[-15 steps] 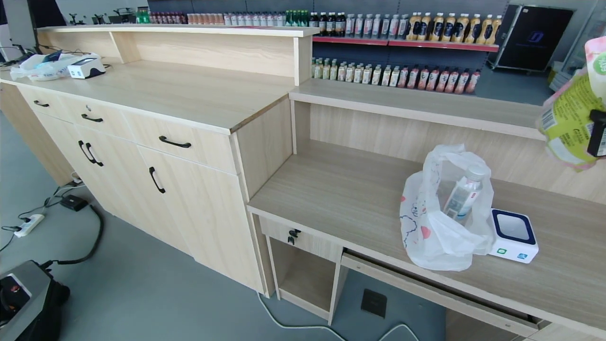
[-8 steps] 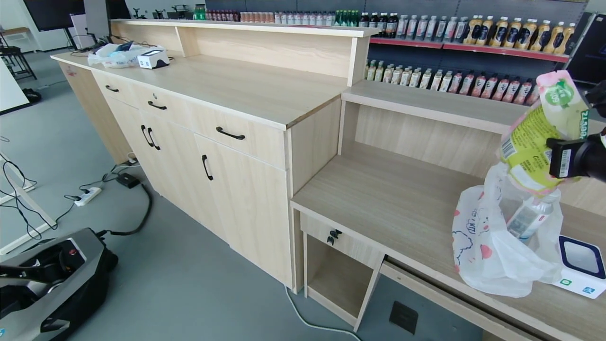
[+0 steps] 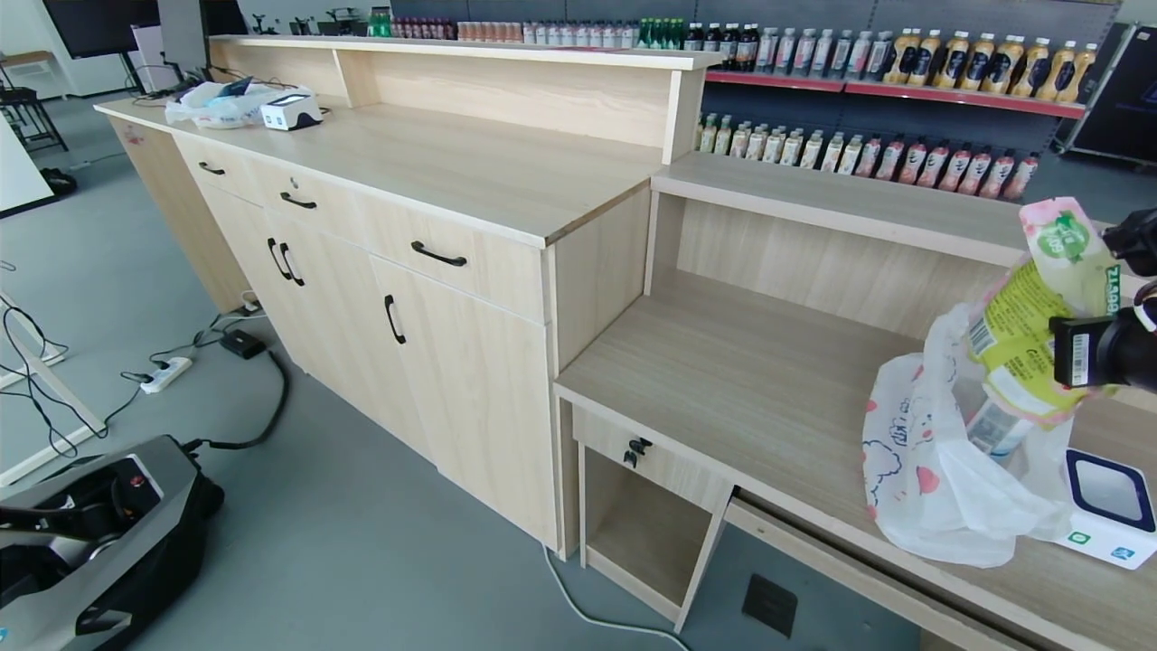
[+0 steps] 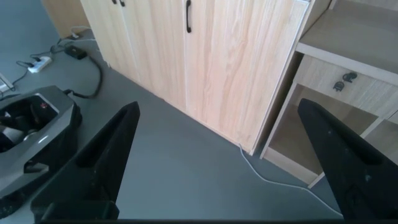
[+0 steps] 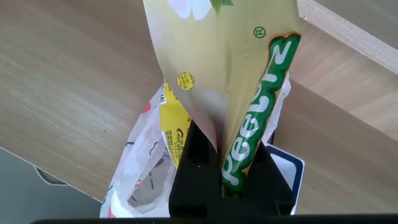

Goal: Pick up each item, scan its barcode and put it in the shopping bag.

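Lowered since half a second ago, the snack pouch [image 3: 1039,334] is now held with its bottom edge at the mouth of the shopping bag [image 3: 931,479]. It is clamped between the closed fingers of the right gripper [image 3: 1085,362], as seen from the right wrist [image 5: 224,162]. A water bottle [image 3: 994,425] is seen inside the bag, which stands on the desk [image 3: 768,380] with the white scanner [image 3: 1107,506] touching it on the robot's right. The left gripper [image 4: 214,112] is held with fingers apart above the grey floor [image 4: 186,168], beside the cabinet [image 4: 236,62].
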You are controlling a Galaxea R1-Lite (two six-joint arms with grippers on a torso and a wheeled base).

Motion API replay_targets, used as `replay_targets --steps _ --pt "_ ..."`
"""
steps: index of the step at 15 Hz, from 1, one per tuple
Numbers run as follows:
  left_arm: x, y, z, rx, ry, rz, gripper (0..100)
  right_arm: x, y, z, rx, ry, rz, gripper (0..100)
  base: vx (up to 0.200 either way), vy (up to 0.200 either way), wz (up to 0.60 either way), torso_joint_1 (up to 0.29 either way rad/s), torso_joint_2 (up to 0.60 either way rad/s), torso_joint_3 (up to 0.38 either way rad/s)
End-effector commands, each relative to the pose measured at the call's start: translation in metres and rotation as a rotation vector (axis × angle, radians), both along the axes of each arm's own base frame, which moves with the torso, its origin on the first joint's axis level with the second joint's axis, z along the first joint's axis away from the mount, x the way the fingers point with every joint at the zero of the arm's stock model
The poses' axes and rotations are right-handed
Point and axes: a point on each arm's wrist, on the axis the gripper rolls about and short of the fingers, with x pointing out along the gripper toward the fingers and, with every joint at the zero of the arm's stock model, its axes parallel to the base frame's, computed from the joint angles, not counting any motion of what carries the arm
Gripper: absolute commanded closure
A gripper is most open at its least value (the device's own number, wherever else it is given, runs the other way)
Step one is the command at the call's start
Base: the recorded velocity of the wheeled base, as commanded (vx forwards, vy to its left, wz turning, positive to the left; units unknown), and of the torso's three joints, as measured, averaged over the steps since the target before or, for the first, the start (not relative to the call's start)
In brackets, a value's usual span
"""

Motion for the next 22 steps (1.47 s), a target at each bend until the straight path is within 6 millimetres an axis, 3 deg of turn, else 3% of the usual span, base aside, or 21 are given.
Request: replay_targets --steps 1,7,16,22 --pt "0.0 0.0 0.0 0.0 0.0 0.0 0 -0.002 -0.005 -0.005 0.004 0.025 -0.022 100 0.0 0.0 0.0 0.0 0.0 0.0" --pt "0.0 0.0 0.0 0.0 0.0 0.0 0 -0.003 -0.016 -0.025 0.035 0.133 -0.071 100 0.0 0.0 0.0 0.0 0.0 0.0" --pt "0.0 0.0 0.0 0.0 0.0 0.0 0 0.016 -0.022 -0.06 0.099 0.25 -0.094 100 0.0 0.0 0.0 0.0 0.0 0.0" --pt "0.0 0.0 0.0 0.0 0.0 0.0 0 0.039 -0.017 -0.067 0.154 0.172 -0.072 100 0.0 0.0 0.0 0.0 0.0 0.0"
